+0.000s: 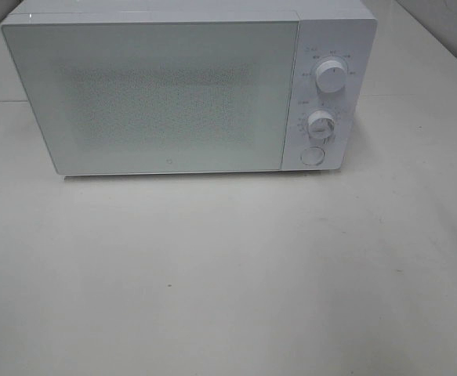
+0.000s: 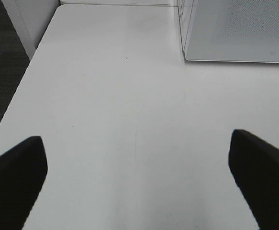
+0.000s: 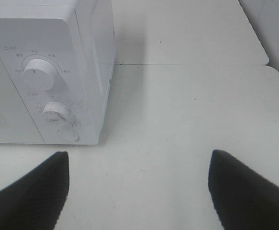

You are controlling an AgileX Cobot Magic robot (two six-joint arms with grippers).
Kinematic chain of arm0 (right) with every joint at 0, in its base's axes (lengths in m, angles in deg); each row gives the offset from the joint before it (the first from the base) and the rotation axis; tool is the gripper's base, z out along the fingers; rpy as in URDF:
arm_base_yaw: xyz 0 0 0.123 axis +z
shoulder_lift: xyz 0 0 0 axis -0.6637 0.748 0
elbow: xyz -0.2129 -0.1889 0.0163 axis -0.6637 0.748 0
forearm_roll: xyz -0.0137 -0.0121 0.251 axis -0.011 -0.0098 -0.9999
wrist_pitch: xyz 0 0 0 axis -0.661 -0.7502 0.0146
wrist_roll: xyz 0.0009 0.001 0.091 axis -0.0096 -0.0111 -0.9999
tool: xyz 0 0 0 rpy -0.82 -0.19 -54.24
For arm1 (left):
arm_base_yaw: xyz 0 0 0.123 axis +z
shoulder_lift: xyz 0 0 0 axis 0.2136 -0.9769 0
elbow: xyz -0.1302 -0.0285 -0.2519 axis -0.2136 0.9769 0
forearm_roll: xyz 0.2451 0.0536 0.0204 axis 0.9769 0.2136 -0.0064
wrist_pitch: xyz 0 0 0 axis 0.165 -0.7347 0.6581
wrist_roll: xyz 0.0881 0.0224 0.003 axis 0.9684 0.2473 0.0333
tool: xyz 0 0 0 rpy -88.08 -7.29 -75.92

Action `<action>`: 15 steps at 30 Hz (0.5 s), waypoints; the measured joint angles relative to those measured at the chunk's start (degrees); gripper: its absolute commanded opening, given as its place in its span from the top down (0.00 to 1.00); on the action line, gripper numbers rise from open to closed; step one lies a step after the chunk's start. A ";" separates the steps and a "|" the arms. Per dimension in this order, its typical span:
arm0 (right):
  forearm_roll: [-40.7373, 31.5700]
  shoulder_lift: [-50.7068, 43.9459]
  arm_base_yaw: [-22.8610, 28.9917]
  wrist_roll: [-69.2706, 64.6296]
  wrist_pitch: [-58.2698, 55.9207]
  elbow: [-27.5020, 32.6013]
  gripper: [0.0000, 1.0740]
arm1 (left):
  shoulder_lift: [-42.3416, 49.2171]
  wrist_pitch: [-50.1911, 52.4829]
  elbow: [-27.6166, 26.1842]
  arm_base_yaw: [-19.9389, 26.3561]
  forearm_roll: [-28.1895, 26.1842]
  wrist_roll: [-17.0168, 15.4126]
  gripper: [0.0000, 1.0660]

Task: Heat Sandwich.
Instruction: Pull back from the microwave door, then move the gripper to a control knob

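Microwave (image 1: 173,94) stands shut on the surface (image 1: 212,274); the sandwich appears in no view. Left fingers (image 2: 15,177) and right fingers (image 3: 29,191) are spread wide, empty. Judged step: opening or starting. Next move requires reaching the round button (image 1: 313,155).

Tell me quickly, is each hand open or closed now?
Left hand: open, holding nothing.
Right hand: open, holding nothing.

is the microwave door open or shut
Shut. The microwave door sits flush with the control panel, and no gap shows along its edge.
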 measured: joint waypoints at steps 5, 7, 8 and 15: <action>0.00 5.33 0.00 0.00 6.42 0.00 0.29 | 0.00 0.00 0.00 0.00 0.00 0.00 0.08; 0.00 8.71 0.00 0.00 10.26 0.00 0.29 | 0.00 0.00 0.00 0.00 0.00 0.00 0.08; 0.00 8.71 0.00 0.00 10.26 0.00 0.29 | 0.00 0.00 0.00 0.00 0.00 0.00 0.08; 0.00 15.81 0.00 0.06 23.20 1.78 0.29 | 0.00 0.00 0.00 0.00 0.00 0.00 0.08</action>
